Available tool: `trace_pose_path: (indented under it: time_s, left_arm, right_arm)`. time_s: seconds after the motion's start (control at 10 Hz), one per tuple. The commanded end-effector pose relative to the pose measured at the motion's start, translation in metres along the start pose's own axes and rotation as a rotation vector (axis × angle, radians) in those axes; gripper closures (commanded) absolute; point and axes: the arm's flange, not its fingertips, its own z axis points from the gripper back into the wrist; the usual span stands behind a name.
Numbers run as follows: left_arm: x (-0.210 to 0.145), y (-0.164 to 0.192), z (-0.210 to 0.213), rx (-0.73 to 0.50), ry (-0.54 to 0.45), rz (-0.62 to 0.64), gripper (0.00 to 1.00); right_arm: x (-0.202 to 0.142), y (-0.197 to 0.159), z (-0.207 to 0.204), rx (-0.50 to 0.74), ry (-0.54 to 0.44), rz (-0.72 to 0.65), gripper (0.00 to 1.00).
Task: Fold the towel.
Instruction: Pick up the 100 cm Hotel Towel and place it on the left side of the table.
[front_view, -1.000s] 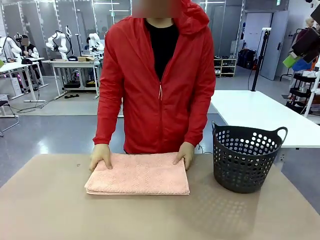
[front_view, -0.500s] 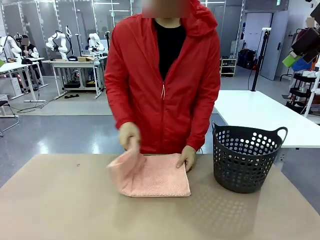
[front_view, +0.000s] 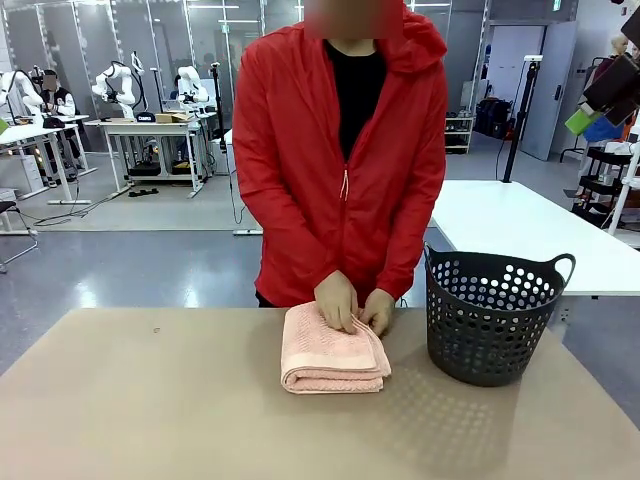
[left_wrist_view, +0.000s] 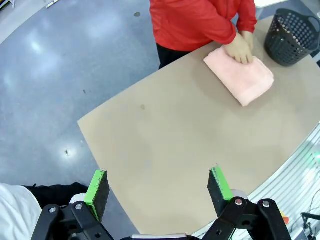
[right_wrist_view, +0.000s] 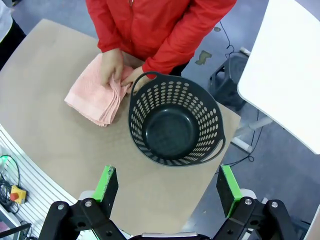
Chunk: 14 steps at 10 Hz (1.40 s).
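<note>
Both of the person's hands (front_view: 349, 303) press the folded towel (front_view: 333, 352) at the table's (front_view: 150, 410) far edge, just left of the basket (front_view: 490, 320), in our front view. Left wrist: our left gripper (left_wrist_view: 159, 189) gapes empty above the table. Right wrist: our right gripper (right_wrist_view: 168, 191) hangs spread above the basket.

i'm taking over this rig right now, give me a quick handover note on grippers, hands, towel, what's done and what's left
Left gripper: open, holding nothing, high above the table.
Right gripper: open, holding nothing, high above the basket.
Person's hands: both pressing on the far right end of the towel.
Towel: folded into a compact, thick bundle on the table in front of the person, just left of the basket and apart from it. The basket is empty.
Done: the towel lies folded over on itself, several layers thick.
Left: the hands have not let go yet; whether another fold is planned I cannot tell.
</note>
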Motion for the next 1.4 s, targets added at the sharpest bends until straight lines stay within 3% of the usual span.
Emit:
trace_pose_path:
  time_s: [0.0,1.3]
  left_arm:
    - [0.0013,0.0008,0.0033,0.001,0.011,-0.005,0.00]
    - [0.0013,0.0008,0.0033,0.001,0.011,-0.005,0.00]
  right_arm:
    - [-0.0007,-0.0014,0.0002,-0.001,0.009,0.015,0.00]
    - [-0.0007,-0.0014,0.0002,-0.001,0.009,0.015,0.00]
